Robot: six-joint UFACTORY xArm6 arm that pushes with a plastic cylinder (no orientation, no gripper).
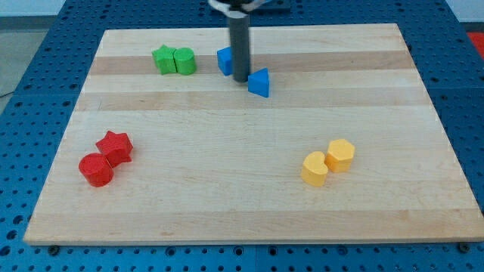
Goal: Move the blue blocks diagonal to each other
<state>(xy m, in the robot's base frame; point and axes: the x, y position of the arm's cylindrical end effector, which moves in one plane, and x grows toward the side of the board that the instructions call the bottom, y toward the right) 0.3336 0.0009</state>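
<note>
Two blue blocks lie near the view's top centre of the wooden board (249, 136). One blue block (224, 60) is partly hidden behind the rod. The other, a blue triangle (259, 82), lies lower and to the right of it. My tip (241, 78) stands between the two, just left of the triangle and at the lower right of the hidden block. Whether it touches either one cannot be told.
A green star (162, 59) and a green cylinder (184, 60) sit side by side at the top left. A red star (115, 146) and a red cylinder (96, 169) lie at the lower left. Two yellow blocks (327, 162) lie at the lower right.
</note>
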